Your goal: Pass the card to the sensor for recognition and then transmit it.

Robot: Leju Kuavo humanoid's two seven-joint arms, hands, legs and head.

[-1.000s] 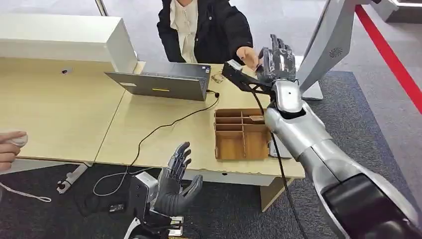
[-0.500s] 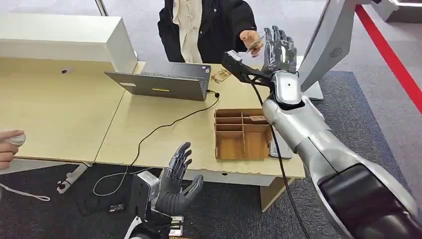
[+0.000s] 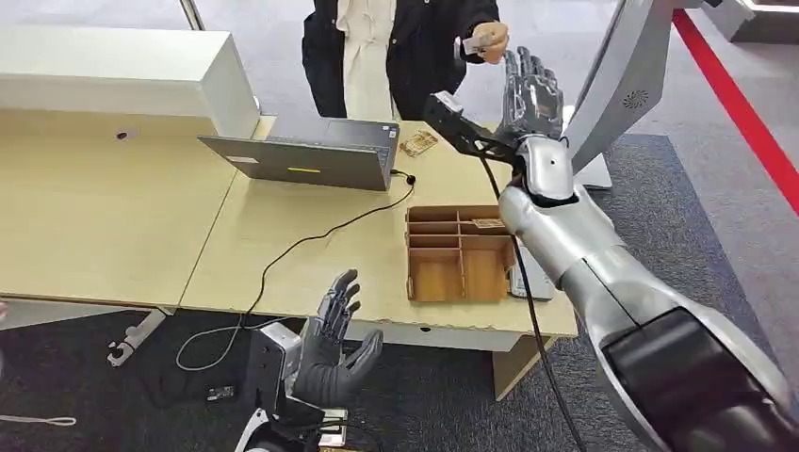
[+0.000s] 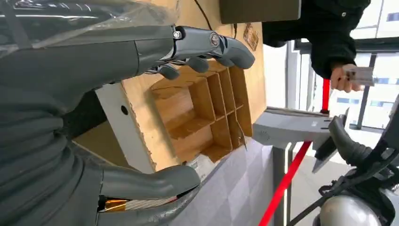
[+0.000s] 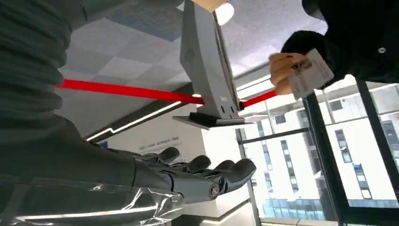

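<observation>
A person (image 3: 396, 47) behind the desk holds the white card (image 3: 474, 43) up in one hand, above and just left of my right hand (image 3: 530, 92). My right hand is raised over the desk's far right corner with fingers spread and nothing in it. The right wrist view shows the card (image 5: 311, 73) in the person's fingers, apart from my extended fingers (image 5: 221, 172). My left hand (image 3: 332, 350) is raised open in front of the desk's front edge, fingers apart and empty. The grey slanted sensor stand (image 3: 622, 75) rises just right of my right hand.
A wooden compartment tray (image 3: 460, 254) sits on the desk (image 3: 113, 217) near the right front. A laptop (image 3: 311, 155) with a black cable lies at the middle back, a white box (image 3: 113, 71) at back left. A small card-like item (image 3: 418, 143) rests beside the laptop.
The person drew the card back from near my right hand and lifted it up and away. My right hand stayed raised and empty. A person's hand at the left edge withdrew.
</observation>
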